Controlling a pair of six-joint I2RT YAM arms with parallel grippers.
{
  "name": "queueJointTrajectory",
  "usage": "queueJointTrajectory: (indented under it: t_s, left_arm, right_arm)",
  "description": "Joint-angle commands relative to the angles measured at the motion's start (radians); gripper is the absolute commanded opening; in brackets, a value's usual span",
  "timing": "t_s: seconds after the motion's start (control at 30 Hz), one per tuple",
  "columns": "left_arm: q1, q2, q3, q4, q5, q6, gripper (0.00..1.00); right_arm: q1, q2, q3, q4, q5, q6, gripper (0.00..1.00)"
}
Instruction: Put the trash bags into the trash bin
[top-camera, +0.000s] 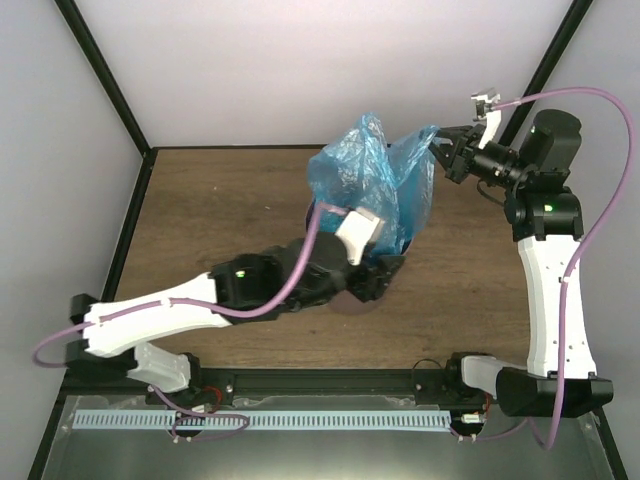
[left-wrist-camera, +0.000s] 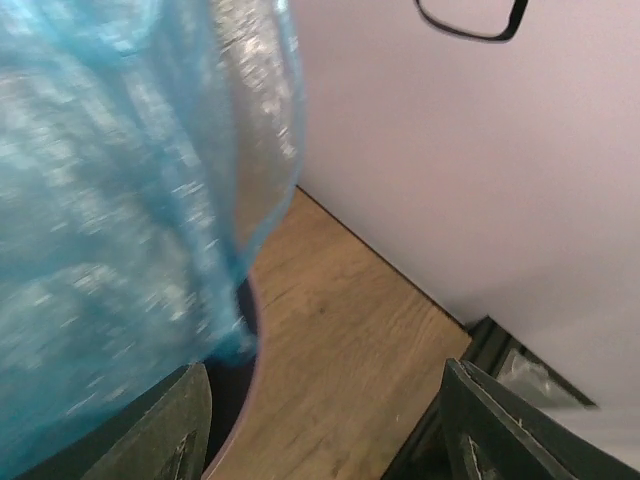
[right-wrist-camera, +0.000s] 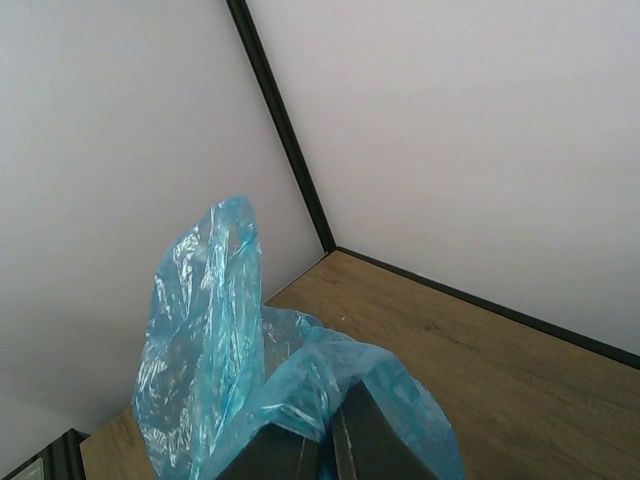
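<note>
Pinching a fold of the trash bag (right-wrist-camera: 225, 330) between its two fingers, the right gripper (right-wrist-camera: 330, 452) is closed on the film; the wrist view shows the light-blue plastic bunched over and around the dark fingertips. It holds that corner up high at the far right of the table (top-camera: 220, 200), near the back wall.

The left gripper (left-wrist-camera: 320, 430) has its fingers (left-wrist-camera: 160, 430) spread apart with nothing between them. It sits low beside the trash bin (left-wrist-camera: 252, 360), whose mauve rim and dark inside show just next to one finger, with the bag hanging down into the mouth there.

From above, the bag billows up as a crumpled blue mass between the two grippers, and the left arm covers most of the bin (only a sliver of it can be made out under the forearm).

As I judge it, the task is partly done. The bag's lower end appears to be inside the bin, but most of the film stands well above the rim, and one corner is held off to the side. What looks left is letting that corner go over the opening and pressing the loose plastic down until it sits inside.

No brand, label or writing can be read on the bag, bin or arms.
</note>
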Motion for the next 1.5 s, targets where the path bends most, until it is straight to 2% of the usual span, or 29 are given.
queueJointTrajectory:
  t_s: [0.0,0.17,0.33,0.43,0.57,0.8,1.0,1.07,1.17,1.27,1.4,1.47]
  left_arm:
    - [-0.051,0.152,0.158,-0.036,-0.236,-0.020,0.66]
    - [-0.052,0.273,0.282,-0.200,-0.419,-0.181,0.67]
    - [-0.049,0.279,0.289,-0.242,-0.506,-0.245,0.65]
    - [-0.033,0.246,0.228,-0.178,-0.468,-0.236,0.65]
    - [0.022,0.214,0.131,-0.028,-0.340,-0.192,0.66]
    - [0.044,0.269,0.201,0.013,-0.273,-0.147,0.68]
    - [0.044,0.355,0.332,-0.077,-0.267,-0.158,0.67]
    - [0.049,0.389,0.392,-0.146,-0.291,-0.173,0.64]
    - [0.055,0.414,0.436,-0.211,-0.331,-0.164,0.51]
    - [0.055,0.407,0.429,-0.241,-0.354,-0.161,0.35]
    - [0.056,0.391,0.420,-0.249,-0.344,-0.151,0.08]
    - [0.053,0.362,0.406,-0.236,-0.328,-0.139,0.04]
  right_arm:
    - [-0.005,0.004,0.033,-0.001,-0.028,0.007,0.01]
    - [-0.005,-0.003,0.029,0.009,-0.043,0.013,0.01]
    - [-0.005,-0.017,0.036,0.022,-0.050,0.028,0.01]
    - [-0.005,-0.021,0.033,0.030,-0.055,0.038,0.01]
    - [-0.005,-0.026,0.022,0.041,-0.069,0.058,0.01]
    - [-0.005,-0.048,-0.012,0.058,-0.070,0.061,0.01]
    - [-0.005,-0.048,-0.029,0.065,-0.073,0.066,0.01]
    - [-0.005,-0.048,-0.029,0.064,-0.073,0.066,0.01]
    - [-0.005,-0.051,-0.025,0.062,-0.071,0.064,0.01]
    - [-0.004,-0.054,-0.022,0.056,-0.065,0.061,0.01]
    - [-0.005,-0.053,-0.017,0.034,-0.059,0.054,0.01]
    - [-0.005,-0.053,-0.006,0.018,-0.051,0.046,0.01]
